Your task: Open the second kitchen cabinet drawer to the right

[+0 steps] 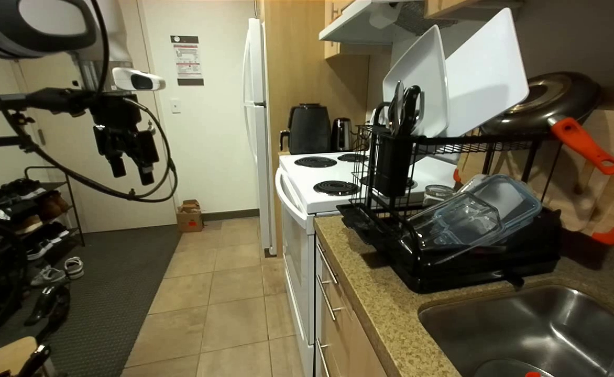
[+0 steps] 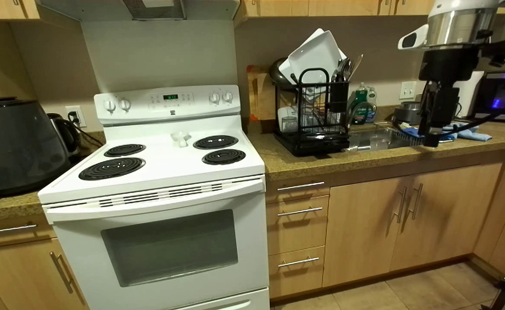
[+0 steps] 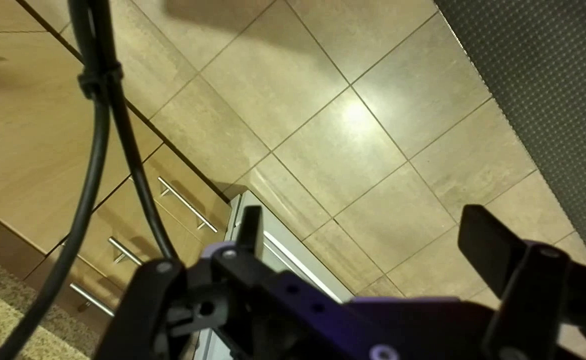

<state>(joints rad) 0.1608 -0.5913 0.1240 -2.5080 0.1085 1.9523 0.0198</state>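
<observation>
Nearest in the wrist view, the angular black pincer (image 3: 368,235) is spread wide. Beyond, under the speckled stone counter (image 2: 287,165) beside the white stove (image 2: 166,224), the cabinet's (image 2: 295,237) flat-fronted wooden drawers (image 2: 297,196) sit closed, facing outward, long axes horizontal.

Cabinet (image 2: 362,230): pale beige, stone-topped in speckled brown. Drawers (image 2: 297,231): three, stacked in its front, flat-faced, bar-handled, all fully closed.

Grey-white arm (image 1: 55,17), black 2-finger gripper (image 1: 132,172), 2 black cables (image 3: 99,137)
</observation>
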